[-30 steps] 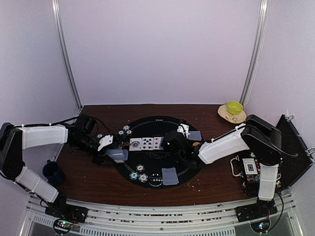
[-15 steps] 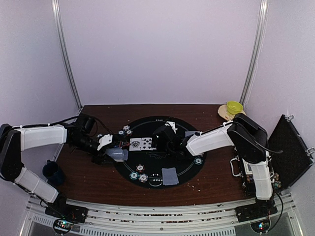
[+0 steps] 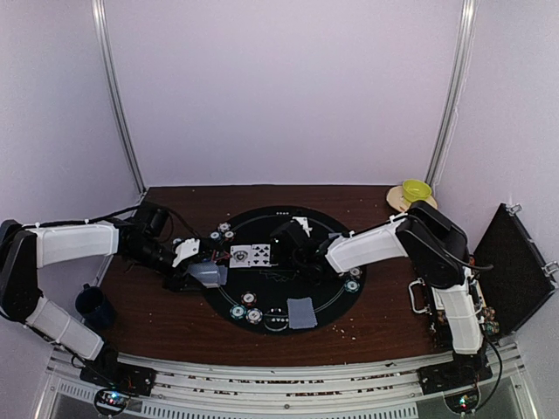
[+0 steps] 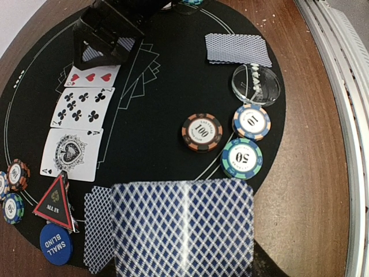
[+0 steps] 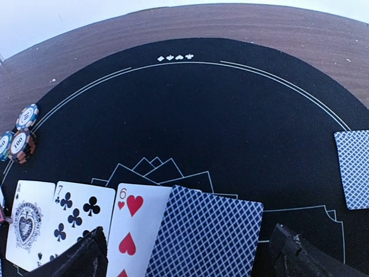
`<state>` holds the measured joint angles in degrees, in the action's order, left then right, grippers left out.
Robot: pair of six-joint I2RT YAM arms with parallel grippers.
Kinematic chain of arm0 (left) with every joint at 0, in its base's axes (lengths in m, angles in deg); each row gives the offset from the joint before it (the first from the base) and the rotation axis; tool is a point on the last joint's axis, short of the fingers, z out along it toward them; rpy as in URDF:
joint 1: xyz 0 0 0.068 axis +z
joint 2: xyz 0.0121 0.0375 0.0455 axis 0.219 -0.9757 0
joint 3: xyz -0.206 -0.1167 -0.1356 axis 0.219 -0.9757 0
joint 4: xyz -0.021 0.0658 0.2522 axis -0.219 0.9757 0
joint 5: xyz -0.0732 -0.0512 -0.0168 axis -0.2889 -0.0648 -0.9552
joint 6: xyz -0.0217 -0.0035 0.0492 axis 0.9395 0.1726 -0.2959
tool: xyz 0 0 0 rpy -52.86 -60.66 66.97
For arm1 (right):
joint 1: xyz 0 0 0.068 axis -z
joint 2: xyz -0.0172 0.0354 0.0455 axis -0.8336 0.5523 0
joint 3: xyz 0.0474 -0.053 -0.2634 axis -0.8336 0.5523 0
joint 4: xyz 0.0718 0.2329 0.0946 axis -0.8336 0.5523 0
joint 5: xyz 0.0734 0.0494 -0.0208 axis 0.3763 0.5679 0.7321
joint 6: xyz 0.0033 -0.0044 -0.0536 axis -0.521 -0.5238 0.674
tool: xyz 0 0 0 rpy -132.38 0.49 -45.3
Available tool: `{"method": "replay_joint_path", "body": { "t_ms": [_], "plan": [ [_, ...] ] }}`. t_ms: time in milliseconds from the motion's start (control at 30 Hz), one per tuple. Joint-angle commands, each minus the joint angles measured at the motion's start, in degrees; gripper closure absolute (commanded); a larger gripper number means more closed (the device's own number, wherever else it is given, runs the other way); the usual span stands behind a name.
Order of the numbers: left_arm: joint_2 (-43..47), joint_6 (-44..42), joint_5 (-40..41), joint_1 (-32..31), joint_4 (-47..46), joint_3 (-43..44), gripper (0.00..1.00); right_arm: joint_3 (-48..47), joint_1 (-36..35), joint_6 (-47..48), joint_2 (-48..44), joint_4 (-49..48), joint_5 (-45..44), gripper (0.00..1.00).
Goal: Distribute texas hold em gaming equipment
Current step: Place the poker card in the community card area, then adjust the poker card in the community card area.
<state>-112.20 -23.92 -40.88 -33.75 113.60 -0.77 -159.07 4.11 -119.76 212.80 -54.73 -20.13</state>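
Brown wooden table (image 3: 175, 316). Round black felt mat (image 3: 266, 292) on it.
Right gripper (image 5: 187, 257) over mat middle, fingers spread wide. Between them one blue-backed card (image 5: 204, 236) lies flat, just beside white face-up row (image 4: 81, 121): ace, seven, six.
Left gripper (image 3: 199, 264) at mat left edge, pinching thick blue-backed card stack (image 4: 184, 228).
Striped round chips (image 4: 202, 131) near mat front edge.
Red triangle marker (image 4: 55, 202) and blue round disc (image 4: 56, 249) at mat left edge.

A face-down card (image 5: 204, 231) fills the gap between the spread fingers of the right gripper (image 5: 190, 254), touching the six of hearts (image 5: 131, 228) by the left finger. Beyond the fingertips the black mat (image 5: 230, 115) lies bare. Ahead of the stack of face-down cards (image 4: 184, 225) in the left gripper (image 3: 201, 266), three poker chips (image 4: 202, 131) and a clear disc (image 4: 255, 83) crowd the right side. To their left there is bare mat.
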Motion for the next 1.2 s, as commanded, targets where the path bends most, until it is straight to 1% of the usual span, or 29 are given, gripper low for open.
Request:
{"method": "replay_joint_path", "body": {
  "t_ms": [0,467,867,1167],
  "plan": [
    [1.15,0.25,-1.07,-0.25,-1.29,0.1,0.47,-0.89,0.88,0.43,1.36,1.85,-0.23,0.0],
    [1.01,0.2,-1.2,-0.25,-1.29,0.19,0.47,-0.24,2.08,0.36,2.34,2.55,2.25,0.0],
    [0.79,0.16,-1.24,-0.25,-1.29,0.19,0.47,2.74,2.22,0.3,0.24,2.52,2.08,0.0],
    [1.13,0.13,-1.38,-0.22,-1.27,0.09,0.47,2.12,2.33,1.0,0.34,4.16,1.82,0.01]
  ]
}}
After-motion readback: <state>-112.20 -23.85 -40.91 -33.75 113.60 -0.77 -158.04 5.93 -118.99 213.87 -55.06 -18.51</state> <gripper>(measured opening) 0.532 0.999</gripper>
